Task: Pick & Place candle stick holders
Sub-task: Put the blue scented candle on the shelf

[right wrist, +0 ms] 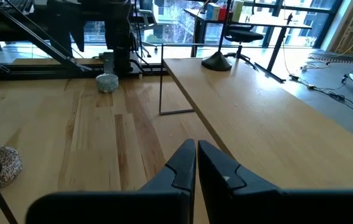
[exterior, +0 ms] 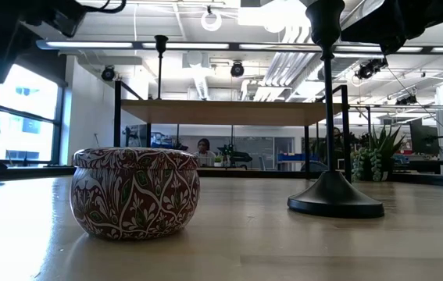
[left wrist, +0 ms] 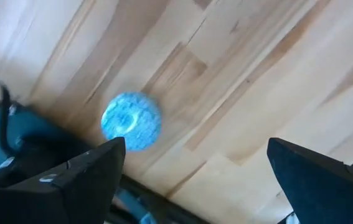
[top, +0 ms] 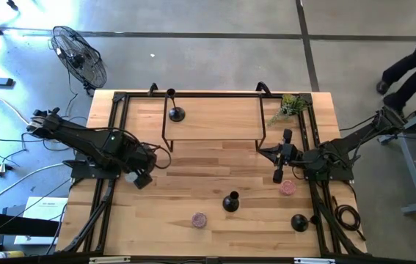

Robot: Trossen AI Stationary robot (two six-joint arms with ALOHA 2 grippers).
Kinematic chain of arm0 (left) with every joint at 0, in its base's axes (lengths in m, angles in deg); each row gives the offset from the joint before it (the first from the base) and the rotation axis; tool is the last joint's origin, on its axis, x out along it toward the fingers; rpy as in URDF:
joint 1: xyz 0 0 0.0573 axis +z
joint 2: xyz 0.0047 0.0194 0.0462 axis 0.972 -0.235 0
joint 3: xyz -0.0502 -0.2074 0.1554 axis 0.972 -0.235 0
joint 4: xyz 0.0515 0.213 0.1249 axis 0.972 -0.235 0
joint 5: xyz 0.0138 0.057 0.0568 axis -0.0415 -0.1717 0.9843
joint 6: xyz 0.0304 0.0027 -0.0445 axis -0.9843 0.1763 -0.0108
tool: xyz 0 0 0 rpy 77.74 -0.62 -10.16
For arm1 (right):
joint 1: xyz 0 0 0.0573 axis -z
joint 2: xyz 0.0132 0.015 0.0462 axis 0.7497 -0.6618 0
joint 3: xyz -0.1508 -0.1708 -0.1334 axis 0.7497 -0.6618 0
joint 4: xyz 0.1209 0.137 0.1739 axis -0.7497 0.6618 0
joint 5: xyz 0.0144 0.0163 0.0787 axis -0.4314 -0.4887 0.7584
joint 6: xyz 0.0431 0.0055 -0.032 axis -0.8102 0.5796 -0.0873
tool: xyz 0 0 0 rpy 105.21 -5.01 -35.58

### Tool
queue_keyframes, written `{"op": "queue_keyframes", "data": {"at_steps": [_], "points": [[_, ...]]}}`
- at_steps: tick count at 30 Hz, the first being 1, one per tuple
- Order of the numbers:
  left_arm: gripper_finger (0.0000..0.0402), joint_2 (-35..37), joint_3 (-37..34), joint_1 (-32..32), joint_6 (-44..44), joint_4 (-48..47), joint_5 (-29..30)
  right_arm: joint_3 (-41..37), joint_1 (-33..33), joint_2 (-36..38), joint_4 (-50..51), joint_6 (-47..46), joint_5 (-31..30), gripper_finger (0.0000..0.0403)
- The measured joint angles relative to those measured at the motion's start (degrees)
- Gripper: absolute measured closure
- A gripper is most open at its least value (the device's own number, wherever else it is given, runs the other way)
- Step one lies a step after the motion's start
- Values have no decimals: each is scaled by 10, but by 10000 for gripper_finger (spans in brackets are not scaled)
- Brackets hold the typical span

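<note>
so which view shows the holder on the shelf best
The high view: the holder stands whole on the shelf, base and stem clear. The right wrist view shows its base far off. The low view shows only its stem above the shelf edge. The left wrist view misses it.

Pale, smooth-finished wooden tabletop (top: 208, 191) with visible grain and plank seams, faintly sheeny at table height. Thin black metal-rod frame (top: 166, 125) carrying a raised shelf of the same light wood (top: 215, 117) along the far edge. Matt black candle stick holder (exterior: 335, 195), domed base smooth with a dull sheen. Round tin (exterior: 136, 191) with glossy printed leaf pattern in dark red, white and green. Dark, matt plastic-looking gripper fingers (right wrist: 182, 168).
</note>
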Motion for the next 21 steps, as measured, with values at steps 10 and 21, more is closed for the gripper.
{"op": "queue_keyframes", "data": {"at_steps": [10,21], "points": [[19,-17,0,0,27,-84,52,0,0,0,-1,0,0,391],[19,-40,-66,-17,-17,-46,18,0,0,-8,0,-12,11,391]]}}
